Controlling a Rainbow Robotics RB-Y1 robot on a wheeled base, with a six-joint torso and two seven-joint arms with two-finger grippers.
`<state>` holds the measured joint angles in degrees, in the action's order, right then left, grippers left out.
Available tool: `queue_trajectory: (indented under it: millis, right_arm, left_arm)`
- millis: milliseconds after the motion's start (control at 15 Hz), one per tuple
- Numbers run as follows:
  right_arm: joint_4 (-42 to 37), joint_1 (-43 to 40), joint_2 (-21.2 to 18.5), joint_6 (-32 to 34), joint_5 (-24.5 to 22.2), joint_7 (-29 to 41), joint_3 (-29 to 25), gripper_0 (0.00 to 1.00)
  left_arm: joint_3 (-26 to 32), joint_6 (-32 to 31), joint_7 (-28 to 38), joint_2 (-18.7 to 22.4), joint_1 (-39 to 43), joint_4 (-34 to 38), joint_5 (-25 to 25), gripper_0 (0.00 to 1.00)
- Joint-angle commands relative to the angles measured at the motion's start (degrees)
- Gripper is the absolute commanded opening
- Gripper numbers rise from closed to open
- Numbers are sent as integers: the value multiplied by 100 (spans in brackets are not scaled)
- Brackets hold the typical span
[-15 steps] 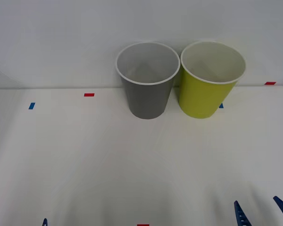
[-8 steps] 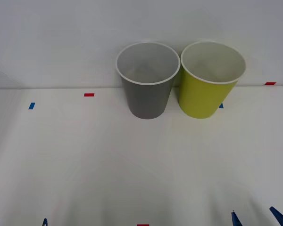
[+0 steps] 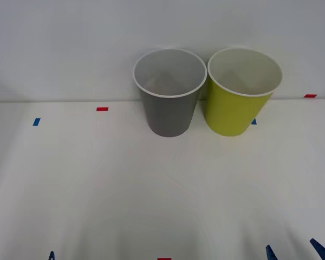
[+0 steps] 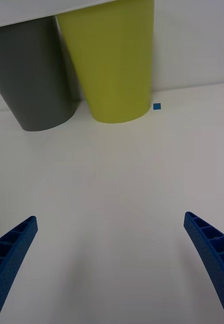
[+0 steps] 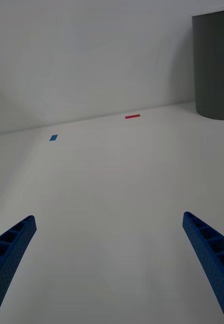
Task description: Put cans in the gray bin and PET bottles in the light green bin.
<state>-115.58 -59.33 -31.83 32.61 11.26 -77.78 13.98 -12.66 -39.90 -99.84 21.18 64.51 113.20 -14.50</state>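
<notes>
The gray bin (image 3: 169,92) stands upright at the back middle of the white table, with the light green bin (image 3: 241,91) close on its right; both also appear in the right wrist view, gray bin (image 4: 36,76) and light green bin (image 4: 114,61). The cans and PET bottles are out of view. My right gripper (image 3: 295,252) is low at the table's near right edge, open, nothing between its fingers (image 4: 213,263). Over at the near left edge my left gripper (image 3: 21,255) is open too, holding nothing, with the gray bin (image 5: 214,66) far ahead of it.
Small red tape marks (image 3: 102,109) and blue tape marks (image 3: 36,122) lie on the table (image 3: 151,184). A white wall rises right behind the bins. One blue mark (image 4: 157,106) sits beside the light green bin's base.
The right gripper's fingertips have dropped back toward the near edge of the table. The bins and the left gripper stay where they were.
</notes>
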Motion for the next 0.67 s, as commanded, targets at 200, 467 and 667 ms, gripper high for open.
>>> queue_trajectory:
  millis: [200,467,667]
  right_arm:
    - [0,0,1,-1,-1,0,0,100]
    - [0,0,1,-1,-1,0,0,100]
    - [0,0,1,-1,-1,0,0,100]
  left_arm:
    - [0,0,0,0,0,0,0,100]
    - [0,0,0,0,0,0,0,100]
    - [0,0,0,0,0,0,0,100]
